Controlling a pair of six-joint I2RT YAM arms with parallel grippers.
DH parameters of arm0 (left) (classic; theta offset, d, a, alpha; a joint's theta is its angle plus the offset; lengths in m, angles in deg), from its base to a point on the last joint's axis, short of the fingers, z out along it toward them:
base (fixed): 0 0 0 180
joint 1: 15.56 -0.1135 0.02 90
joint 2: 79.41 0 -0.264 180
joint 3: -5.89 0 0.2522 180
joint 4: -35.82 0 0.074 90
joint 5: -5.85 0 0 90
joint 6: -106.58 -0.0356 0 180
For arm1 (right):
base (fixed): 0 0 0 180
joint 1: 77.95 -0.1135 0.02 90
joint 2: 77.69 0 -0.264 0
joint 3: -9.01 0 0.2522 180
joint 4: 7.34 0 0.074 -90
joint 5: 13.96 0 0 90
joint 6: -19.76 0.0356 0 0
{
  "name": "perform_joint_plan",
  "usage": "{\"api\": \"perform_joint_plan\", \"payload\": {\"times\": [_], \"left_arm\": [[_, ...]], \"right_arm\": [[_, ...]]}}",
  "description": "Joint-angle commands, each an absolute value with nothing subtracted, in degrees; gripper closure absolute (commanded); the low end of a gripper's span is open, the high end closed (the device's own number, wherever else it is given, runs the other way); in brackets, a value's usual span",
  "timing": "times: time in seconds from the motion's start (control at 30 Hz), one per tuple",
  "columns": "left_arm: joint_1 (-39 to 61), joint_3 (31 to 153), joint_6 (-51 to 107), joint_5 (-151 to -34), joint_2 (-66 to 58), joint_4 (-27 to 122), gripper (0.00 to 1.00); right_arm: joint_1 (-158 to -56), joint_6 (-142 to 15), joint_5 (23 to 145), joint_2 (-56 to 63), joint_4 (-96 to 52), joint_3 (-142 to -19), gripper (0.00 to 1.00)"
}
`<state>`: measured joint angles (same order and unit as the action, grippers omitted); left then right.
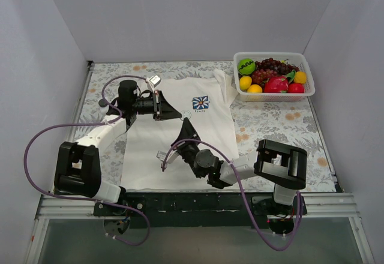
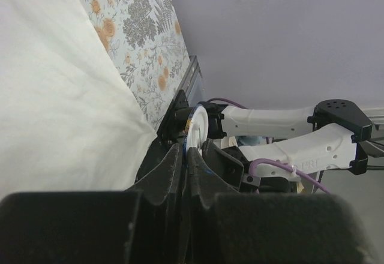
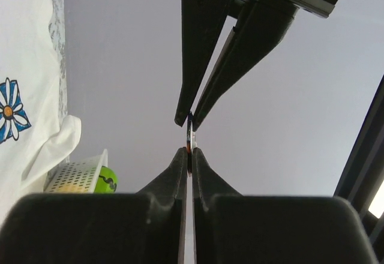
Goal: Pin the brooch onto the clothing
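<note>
Floral-patterned tabletop (image 1: 270, 123) carrying a white T-shirt (image 1: 147, 147), laid flat, and a basket (image 1: 273, 98) of fruit at the far right. Over the shirt, just left of its flower print (image 1: 201, 102), the left hand (image 3: 188, 122) and right hand (image 3: 189, 153) meet tip to tip, each clamped on the brooch (image 3: 189, 135), seen edge-on.

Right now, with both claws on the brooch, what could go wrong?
1. The left claw and right claw pinch the thin brooch edge-on, by their very tips. A twist or a pull from either arm could pop it loose.
2. The brooch seems to be held up off the shirt. If it drops, it may land on the cloth or roll out of easy reach.
</note>
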<state>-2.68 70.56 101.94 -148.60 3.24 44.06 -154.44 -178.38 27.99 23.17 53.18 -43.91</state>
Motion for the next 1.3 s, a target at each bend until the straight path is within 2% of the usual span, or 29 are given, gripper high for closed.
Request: {"api": "perform_joint_plan", "payload": {"times": [0.0, 0.03, 0.07, 0.43, 0.63, 0.77, 0.8, 0.9, 0.93, 1.0, 1.07, 1.17, 1.27], "left_arm": [[-2.8, 75.4, 98.3, -144.2, 2.7, 46.0, 1.0], [-2.8, 76.0, 98.1, -143.7, 3.0, 46.3, 1.0], [-2.9, 76.7, 97.4, -143.5, 3.4, 47.4, 1.0], [-3.3, 83.7, 96.6, -141.7, 6.5, 49.2, 1.0], [-3.6, 86.6, 96.0, -141.2, 7.6, 49.2, 1.0], [-4.0, 87.7, 95.3, -141.3, 8.3, 51.3, 1.0], [-4.1, 87.8, 95.2, -141.3, 8.3, 51.4, 1.0], [-4.7, 88.2, 94.2, -141.3, 8.5, 52.5, 1.0], [-4.7, 88.5, 93.8, -141.4, 8.6, 53.5, 1.0], [-5.0, 88.9, 92.3, -141.2, 8.6, 54.8, 1.0], [-5.2, 89.3, 91.2, -141.0, 8.4, 56.4, 1.0], [-5.2, 89.2, 89.0, -140.8, 7.9, 58.6, 1.0], [-5.3, 89.3, 86.9, -141.3, 7.7, 60.7, 1.0]], "right_arm": [[-154.6, -175.9, 25.2, 22.5, 87.2, -46.5, 0.84], [-154.6, -175.6, 25.0, 22.5, 87.2, -46.7, 0.74], [-154.7, -175.4, 24.2, 22.5, 86.9, -46.8, 0.7], [-154.9, -166.8, 19.0, 18.9, 78.5, -47.5, 0.61], [-155.0, -151.2, 18.5, 12.6, 54.5, -48.3, 0.57], [-155.0, -134.7, 21.7, 7.9, 36.3, -49.7, 0.54], [-155.0, -131.0, 24.2, 6.9, 27.3, -50.4, 0.54], [-154.1, -118.1, 33.8, 1.3, 12.6, -53.6, 0.47], [-152.8, -115.4, 36.5, 0.5, 4.0, -54.8, 0.42], [-151.2, -109.3, 44.6, -2.0, -1.7, -57.3, 0.36], [-148.1, -106.6, 51.3, -3.8, -6.4, -58.4, 0.25], [-142.7, -102.3, 58.7, -6.7, -11.9, -59.8, 0.04], [-136.6, -98.8, 67.8, -8.4, -16.5, -61.7, 0.01]]}}
